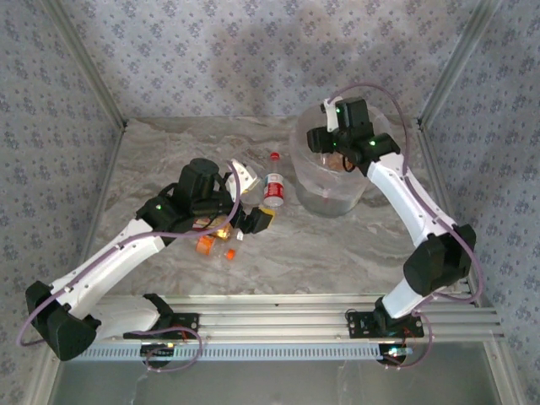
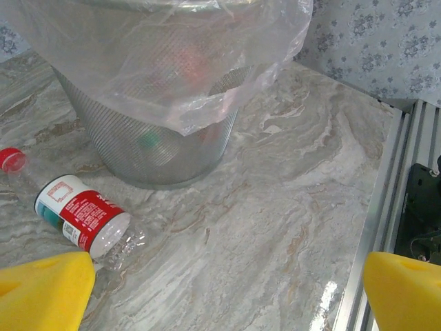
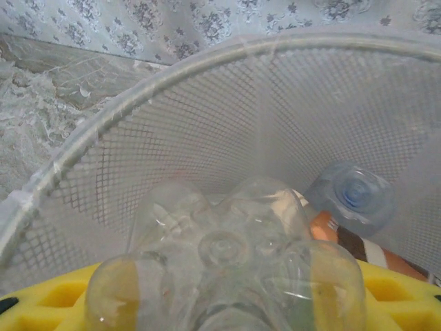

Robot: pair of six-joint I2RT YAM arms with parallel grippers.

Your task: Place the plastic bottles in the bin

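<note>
Releasing clear bottle [image 3: 224, 255] base-out between yellow pads [image 3: 41, 303] of right gripper [image 1: 336, 153], over bin [image 3: 103, 127] mouth. Grip is opening. Release well inside rim, clear of liner [image 2: 172, 69]. Left gripper [image 2: 220, 296] spread wide, empty, near red-labelled bottle [image 2: 79, 210] on table [image 2: 275, 207].

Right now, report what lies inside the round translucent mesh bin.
A bluish clear plastic bottle and an orange-labelled bottle lie inside the bin. The nearer clear plastic bottle hides the rest.
</note>
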